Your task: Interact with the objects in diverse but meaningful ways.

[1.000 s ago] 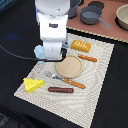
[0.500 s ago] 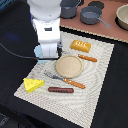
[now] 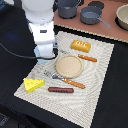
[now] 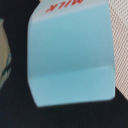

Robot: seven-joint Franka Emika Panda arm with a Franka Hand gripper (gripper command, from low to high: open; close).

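wrist view is basically filled by a light blue carton-shaped toy with red "milk" lettering [image 4: 70, 55], sitting right under the camera, so that looks like the thing in play. my guess is it's hollow plastic: very light, stiff, smooth flat faces that could slip or tip if squeezed off-centre. best hold would be across two opposite flat sides, around mid height. can't see the gripper fingers in either view, so i can't tell if the gripper is open or clamped on the carton. in the exterior view the white robot arm [image 3: 42, 35] hangs low over the left-centre of the frame, hiding the carton there. the other toys on the striped placemat [image 3: 100, 75]: yellow holed cheese wedge [image 3: 33, 84] lower left, thin brown sausage [image 3: 60, 90] just right of it, orange ridged bread-like block [image 3: 81, 46] upper middle.
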